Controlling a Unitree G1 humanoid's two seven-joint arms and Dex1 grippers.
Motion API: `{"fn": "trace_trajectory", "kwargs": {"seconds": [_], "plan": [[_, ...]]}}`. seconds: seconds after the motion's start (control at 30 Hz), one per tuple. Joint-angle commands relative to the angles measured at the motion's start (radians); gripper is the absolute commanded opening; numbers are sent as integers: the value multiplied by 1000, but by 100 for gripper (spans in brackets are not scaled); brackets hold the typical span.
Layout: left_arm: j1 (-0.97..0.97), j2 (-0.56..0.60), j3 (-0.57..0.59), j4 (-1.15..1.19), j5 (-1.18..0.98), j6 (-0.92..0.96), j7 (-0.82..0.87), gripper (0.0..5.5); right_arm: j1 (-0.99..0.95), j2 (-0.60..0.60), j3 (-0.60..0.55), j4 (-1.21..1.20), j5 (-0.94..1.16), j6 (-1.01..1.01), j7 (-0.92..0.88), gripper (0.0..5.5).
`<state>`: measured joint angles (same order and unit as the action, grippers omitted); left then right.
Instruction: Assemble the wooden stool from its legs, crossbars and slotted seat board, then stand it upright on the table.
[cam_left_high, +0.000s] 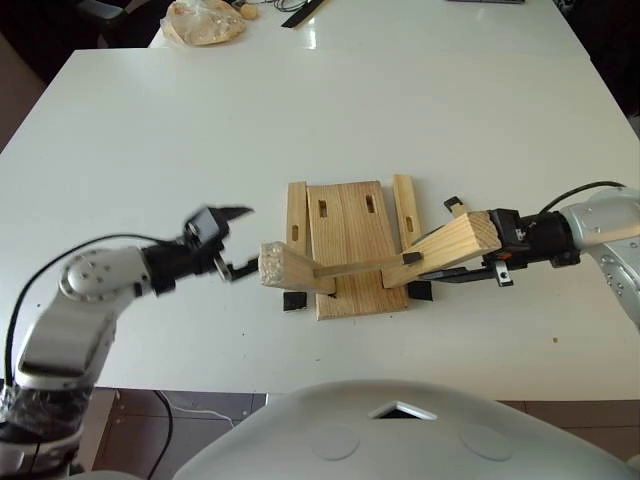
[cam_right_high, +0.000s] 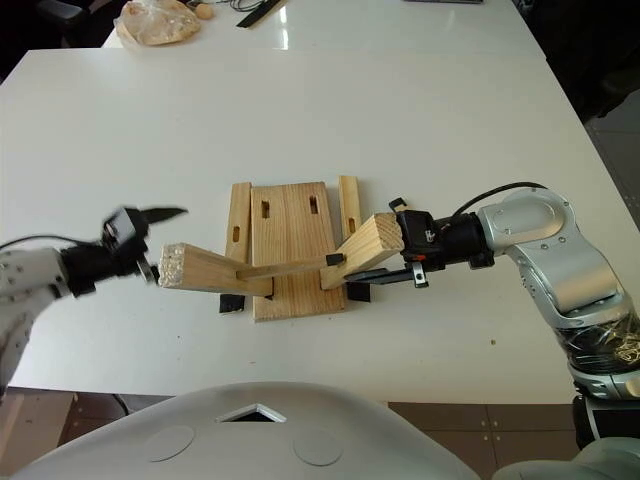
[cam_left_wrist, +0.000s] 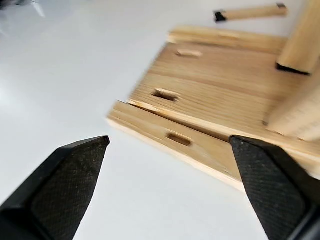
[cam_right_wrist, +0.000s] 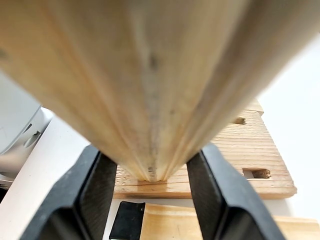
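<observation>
Right fingers clamped on pale leg frame (over slotted seat board), left fingers apart

One slotted seat board, two thick legs, two crossbars and two narrow wooden strips occupy one table.

The white counter carries a slotted seat board lying flat near its middle. A slotted bar lies along the board's left side. A thinner bar lies along its right side.
</observation>
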<state>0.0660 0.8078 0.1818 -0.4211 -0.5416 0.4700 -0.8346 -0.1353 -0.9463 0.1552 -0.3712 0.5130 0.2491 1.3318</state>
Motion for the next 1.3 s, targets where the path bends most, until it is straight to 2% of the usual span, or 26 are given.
{"fn": "trace_trajectory", "kwargs": {"seconds": [0.03,0.13,0.23,0.37,0.5,0.83,1.17,1.3], "plan": [[-256,-33,17,33,-274,173,-62,446,17,-35,58,44,-110,16,8,202],[-379,-49,-76,82,-332,244,-151,446,-2,-29,79,64,-121,7,13,202],[-447,-67,-207,103,-298,258,-239,400,-35,-22,107,94,-132,-5,24,202],[-507,-117,-294,145,-273,275,-261,335,-84,-7,147,131,-148,-24,40,202],[-525,-170,-353,181,-219,270,-240,331,-105,-2,172,145,-152,-36,46,202],[-508,-241,-330,123,-333,348,-262,331,-126,0,209,176,-168,-58,48,202],[-415,-211,-625,262,-27,183,-363,331,-115,-17,211,190,-175,-67,50,202],[-417,-217,-656,380,28,127,-360,331,-123,-11,223,188,-178,-64,51,202]]}}
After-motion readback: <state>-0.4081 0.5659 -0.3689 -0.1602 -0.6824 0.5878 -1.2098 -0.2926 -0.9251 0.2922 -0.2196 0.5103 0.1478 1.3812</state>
